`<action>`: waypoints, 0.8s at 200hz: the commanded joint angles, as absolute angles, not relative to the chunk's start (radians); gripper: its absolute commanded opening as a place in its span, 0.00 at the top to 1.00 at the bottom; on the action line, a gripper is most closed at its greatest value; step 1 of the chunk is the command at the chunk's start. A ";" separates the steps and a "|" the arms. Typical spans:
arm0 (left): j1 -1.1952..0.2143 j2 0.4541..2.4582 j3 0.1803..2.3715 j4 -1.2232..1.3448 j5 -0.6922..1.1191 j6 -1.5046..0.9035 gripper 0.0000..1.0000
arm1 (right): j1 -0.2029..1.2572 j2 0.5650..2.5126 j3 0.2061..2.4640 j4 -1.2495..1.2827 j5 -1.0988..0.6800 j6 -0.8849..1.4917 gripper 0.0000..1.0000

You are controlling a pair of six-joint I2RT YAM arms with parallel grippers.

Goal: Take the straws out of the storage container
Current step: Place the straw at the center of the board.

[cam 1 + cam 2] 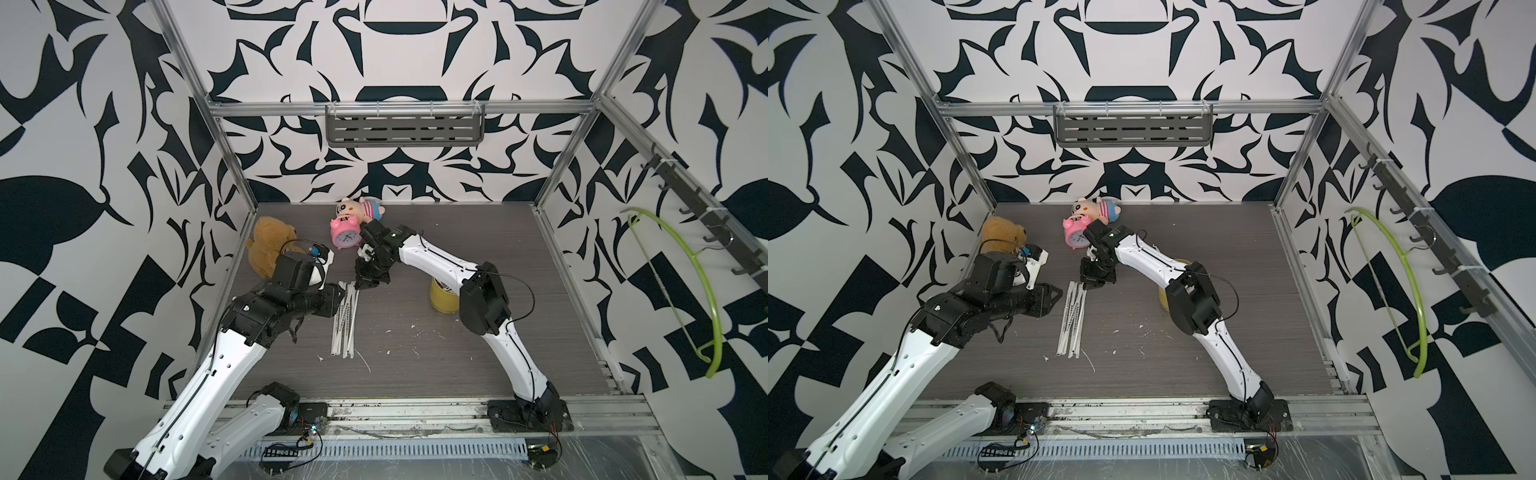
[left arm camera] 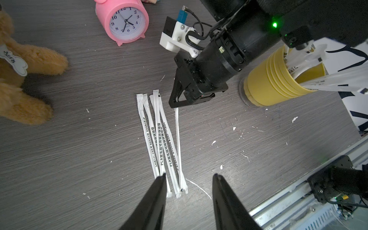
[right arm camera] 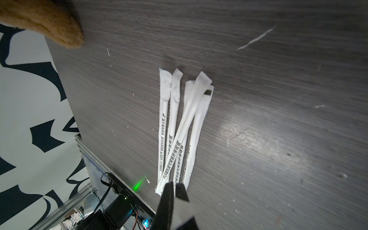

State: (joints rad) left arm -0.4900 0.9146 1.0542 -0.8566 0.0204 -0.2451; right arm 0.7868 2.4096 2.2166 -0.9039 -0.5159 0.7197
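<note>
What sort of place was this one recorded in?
Probably a robot data-collection cell, not a home: aluminium frame around a wood-grain table, black-and-white patterned walls, and arms bolted to a front rail.

The straws (image 2: 161, 139) are lying in matt white paper wrappers on the dull, wood-grained desk (image 2: 79, 159). The storage container (image 2: 266, 83) is showing smooth, ridged yellow plastic.

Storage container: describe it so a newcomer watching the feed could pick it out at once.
On the dark wood-grain table, look beside the right arm's black elbow, which partly hides it. The storage container is an upright yellow ridged cup with white wrapped straws poking out; the similar-sized alarm clock is pink.
</note>
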 commanded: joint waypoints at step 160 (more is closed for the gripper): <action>-0.486 0.922 1.017 -0.793 0.055 -0.233 0.56 | 0.799 2.530 2.428 -0.949 -0.558 0.715 0.78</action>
State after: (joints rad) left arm -0.4900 0.9234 1.0271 -0.8055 0.0364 -0.2424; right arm 0.7937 2.5500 2.3768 -0.9527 -0.5465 0.7132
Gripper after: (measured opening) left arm 0.440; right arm 0.216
